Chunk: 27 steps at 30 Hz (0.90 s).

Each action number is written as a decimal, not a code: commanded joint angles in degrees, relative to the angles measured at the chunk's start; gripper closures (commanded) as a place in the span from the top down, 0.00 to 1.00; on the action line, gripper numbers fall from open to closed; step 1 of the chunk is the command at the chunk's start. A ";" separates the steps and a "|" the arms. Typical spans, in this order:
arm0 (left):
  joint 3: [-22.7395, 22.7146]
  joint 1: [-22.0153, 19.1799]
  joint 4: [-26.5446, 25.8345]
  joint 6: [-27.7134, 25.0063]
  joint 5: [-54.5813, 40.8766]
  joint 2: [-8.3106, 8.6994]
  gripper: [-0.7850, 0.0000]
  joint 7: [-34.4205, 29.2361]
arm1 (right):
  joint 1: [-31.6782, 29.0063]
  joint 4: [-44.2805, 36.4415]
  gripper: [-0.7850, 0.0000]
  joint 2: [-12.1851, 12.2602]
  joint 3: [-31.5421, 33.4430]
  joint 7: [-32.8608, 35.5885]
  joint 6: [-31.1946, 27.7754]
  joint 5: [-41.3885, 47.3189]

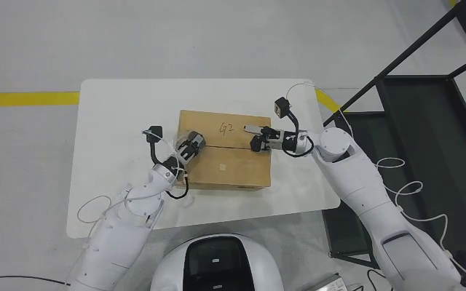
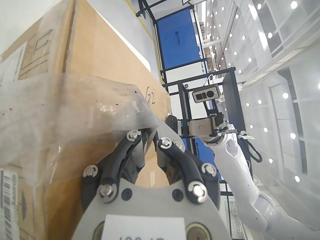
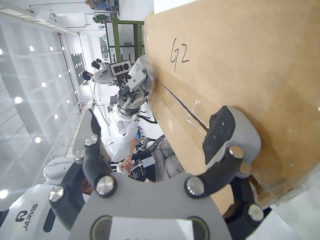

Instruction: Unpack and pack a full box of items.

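Only starting the unpacking: pinches a peeled flap of clear tape [image 2: 75, 106] between the closed fingers of the left gripper [image 2: 149, 138] at one end of the shut cardboard box [image 1: 222, 171] on the white table [image 1: 116, 145], rests the right gripper [image 3: 155, 136], fingers spread, by the top seam [image 3: 180, 103], leaving all contents to unpack and repack.

Bright, even hall light from overhead. Rows of round white ceiling lamps [image 2: 270, 35] bloom into milky haze in both wrist views. Thin soft shadow along near edge of brown cardboard box [image 1: 224, 149] on white rounded desk [image 1: 116, 145]. Small glints on crinkled clear plastic tape [image 2: 75, 106]. Wrist views bend straight lines hard toward edges; far hall washed out. Top view evenly lit.
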 commanded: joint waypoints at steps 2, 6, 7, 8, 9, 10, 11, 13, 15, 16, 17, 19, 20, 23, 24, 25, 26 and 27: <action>-0.27 0.40 -0.76 -0.84 0.63 0.04 1.00 -0.08 | 0.00 0.00 1.00 0.00 0.00 0.00 0.00 0.00; -1.28 1.15 -2.49 -2.35 -0.27 0.09 1.00 0.17 | 0.00 0.00 1.00 0.00 0.00 0.00 0.00 0.00; -1.62 1.33 -3.00 -2.65 -0.62 0.12 1.00 0.09 | 0.00 0.00 1.00 0.00 0.00 0.00 0.00 0.00; -1.97 1.52 -3.48 -2.96 -0.89 0.15 1.00 0.02 | 0.00 0.00 1.00 0.00 0.00 0.00 0.00 0.00; -2.32 1.65 -3.97 -3.19 -1.21 0.18 1.00 -0.11 | 0.00 0.00 1.00 0.00 0.00 0.00 0.00 0.00; -2.63 1.74 -4.32 -3.28 -1.40 0.21 1.00 -0.30 | 0.00 0.00 1.00 0.00 0.00 0.00 0.00 0.00; -2.91 1.73 -4.58 -3.27 -1.47 0.24 1.00 -0.49 | 0.00 0.00 1.00 0.00 0.00 0.00 0.00 0.00; -3.14 1.57 -4.82 -2.92 -1.76 0.23 1.00 -1.14 | 0.00 0.00 1.00 0.00 0.00 0.00 0.00 0.00; -3.08 1.17 -4.90 -2.36 -2.25 0.17 1.00 -2.06 | 0.00 0.00 1.00 0.00 0.00 0.00 0.00 0.00; -2.93 0.94 -4.81 -2.12 -2.27 0.13 1.00 -2.37 | 0.00 0.00 1.00 0.00 0.00 0.00 0.00 0.00; -2.69 0.72 -4.64 -1.78 -2.59 0.06 1.00 -2.75 | 0.00 0.00 1.00 0.00 0.00 0.00 0.00 0.00; -2.09 0.10 -3.95 -1.07 -2.95 -0.13 1.00 -3.12 | 0.00 0.00 1.00 0.00 0.00 0.00 0.00 0.00; -1.70 -0.24 -3.57 -0.79 -3.05 -0.24 1.00 -3.21 | 0.00 0.00 1.00 0.00 0.00 0.00 0.00 0.00; -0.33 -1.16 -2.23 -0.33 -3.30 -0.62 1.00 -3.37 | 0.00 0.00 1.00 0.00 0.00 0.00 0.00 0.00; 0.19 -1.42 -1.87 -0.35 -3.26 -0.74 1.00 -3.46 | 0.00 0.00 1.00 0.00 0.00 0.00 0.00 0.00; 0.60 -1.67 -1.59 -0.38 -3.25 -0.86 1.00 -3.38 | 0.00 0.00 1.00 0.00 0.00 0.00 0.00 0.00; 1.00 -1.91 -1.41 -0.43 -3.20 -0.97 1.00 -3.32 | 0.00 0.00 1.00 0.00 0.00 0.00 0.00 0.00; 1.36 -2.11 -1.33 -0.57 -3.27 -1.09 1.00 -3.24 | 0.00 0.00 1.00 0.00 0.00 0.00 0.00 0.00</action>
